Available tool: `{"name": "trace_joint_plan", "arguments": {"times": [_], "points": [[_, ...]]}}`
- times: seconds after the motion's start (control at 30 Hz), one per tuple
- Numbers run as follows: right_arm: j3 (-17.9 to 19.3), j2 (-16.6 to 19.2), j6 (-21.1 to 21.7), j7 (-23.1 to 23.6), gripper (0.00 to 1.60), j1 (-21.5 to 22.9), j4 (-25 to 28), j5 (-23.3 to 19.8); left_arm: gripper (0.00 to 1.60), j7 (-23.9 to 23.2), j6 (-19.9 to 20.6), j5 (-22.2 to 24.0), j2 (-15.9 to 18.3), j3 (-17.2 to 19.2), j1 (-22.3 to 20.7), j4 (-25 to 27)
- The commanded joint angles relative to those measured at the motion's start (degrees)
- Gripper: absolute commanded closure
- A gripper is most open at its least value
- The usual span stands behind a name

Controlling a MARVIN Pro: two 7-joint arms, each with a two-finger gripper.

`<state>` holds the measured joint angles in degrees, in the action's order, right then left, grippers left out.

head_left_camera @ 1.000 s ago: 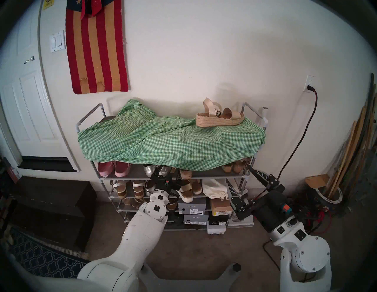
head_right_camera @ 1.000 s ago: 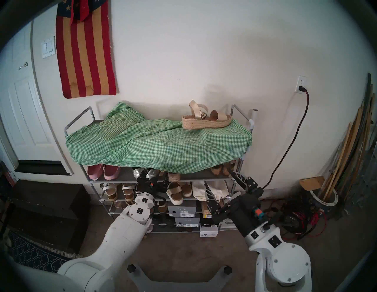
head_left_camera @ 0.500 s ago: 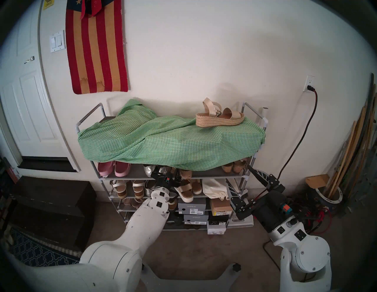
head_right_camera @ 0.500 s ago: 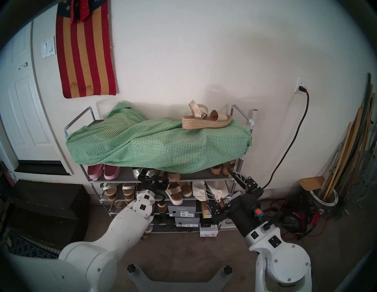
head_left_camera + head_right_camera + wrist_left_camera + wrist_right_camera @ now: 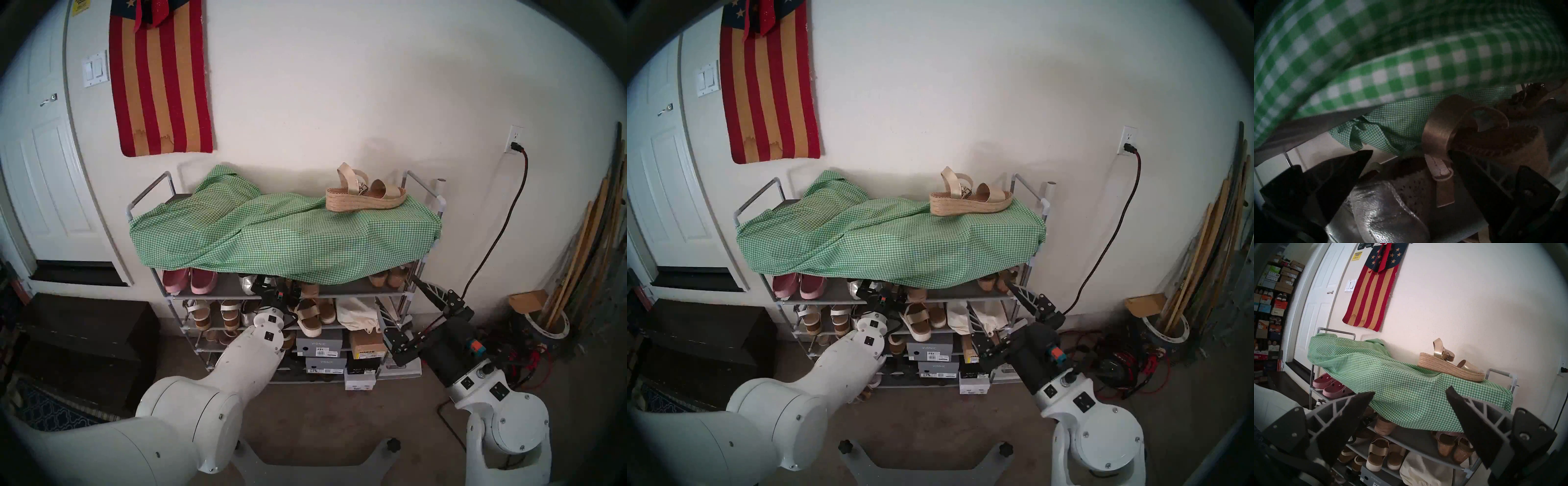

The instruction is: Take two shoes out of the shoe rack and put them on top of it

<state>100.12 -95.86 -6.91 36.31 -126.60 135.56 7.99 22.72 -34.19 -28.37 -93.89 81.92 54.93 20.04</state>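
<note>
My left hand (image 5: 1410, 152) sits inside the second tier of the shoe rack (image 5: 359, 291), under the overhang of the green checked cloth (image 5: 271, 234), with its fingers spread wide and nothing between them. In the left wrist view the second jute sandal (image 5: 1488, 140) stands just beyond the right fingertip (image 5: 1454, 154): its gold ankle strap loops up right above that tip, and its loose buckle strap hangs down in the gap between my two fingers. Whether the tip touches the sole I cannot tell; the shelf is dark. A silver shoe (image 5: 1383, 213) lies below and between the fingers, nearer the camera.

The first jute sandal (image 5: 364, 195) already rests on top of the rack, on the cloth near the right side rail, toe pointing right.

My right hand (image 5: 1410, 394) hangs in front of the rack's right end, well apart from both sandals, fingers wide apart and empty; from the head view it sits beside the cork wedge sandals (image 5: 390, 278) on that same tier.
</note>
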Motion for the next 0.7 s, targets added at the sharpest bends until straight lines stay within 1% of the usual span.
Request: {"name": "trace_joint_plan", "arguments": {"times": [0.0, 0.1, 0.23, 0.33, 0.5, 0.63, 0.67], "points": [[-0.2, 0.1, 0.0, 0.1, 0.00, 0.1, 0.0, 0.1, 0.00, 3.5, -2.4, -0.9, -1.2, -0.4, -3.9, -2.7], [-0.2, 0.1, 0.0, 0.1, 0.00, 0.1, 0.0, 0.1, 0.00, 4.9, -3.3, -1.3, -1.7, -0.5, -5.1, -4.2], [-0.2, 0.1, 0.0, 0.1, 0.00, 0.1, 0.0, 0.1, 0.00, 5.7, -4.0, -1.8, -2.0, -0.8, -5.7, -5.4], [-0.2, 0.1, 0.0, 0.1, 0.00, 0.1, 0.0, 0.1, 0.00, 6.6, -4.3, -2.1, -2.4, -1.1, -6.5, -7.2], [-0.2, 0.1, 0.0, 0.1, 0.00, 0.1, 0.0, 0.1, 0.00, 7.3, -3.4, -3.2, -2.8, -1.9, -7.1, -9.8], [-0.2, 0.1, 0.0, 0.1, 0.00, 0.1, 0.0, 0.1, 0.00, 6.4, -2.7, -4.3, -2.8, -3.0, -7.4, -11.4], [-0.2, 0.1, 0.0, 0.1, 0.00, 0.1, 0.0, 0.1, 0.88, 5.7, -2.9, -4.4, -2.8, -3.3, -7.4, -11.8]]}}
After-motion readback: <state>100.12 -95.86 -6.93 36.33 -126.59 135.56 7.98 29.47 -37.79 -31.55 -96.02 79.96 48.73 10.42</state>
